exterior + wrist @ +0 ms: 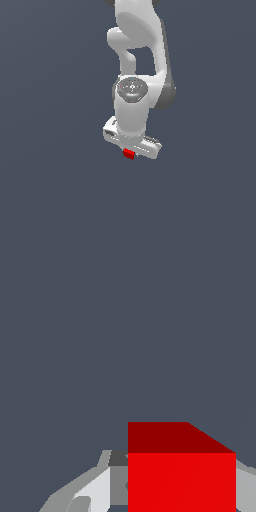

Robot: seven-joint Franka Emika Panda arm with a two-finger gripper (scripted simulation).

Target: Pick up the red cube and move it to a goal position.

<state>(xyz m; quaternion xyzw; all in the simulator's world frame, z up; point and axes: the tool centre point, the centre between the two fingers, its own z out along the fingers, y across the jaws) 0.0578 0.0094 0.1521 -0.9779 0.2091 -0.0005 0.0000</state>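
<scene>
The red cube [129, 154] pokes out at the lower edge of the white gripper head [132, 139] in the exterior view. My gripper [130, 151] is shut on it. In the wrist view the red cube [181, 476] looms large and close between the grey fingers [117, 482], one on each side, touching its faces. The fingertips themselves are hidden in the exterior view. No mark of the goal position shows in either view.
The white arm [137, 45] rises behind the gripper toward the top of the exterior view. A plain dark blue-grey surface [50, 190] fills the background in both views.
</scene>
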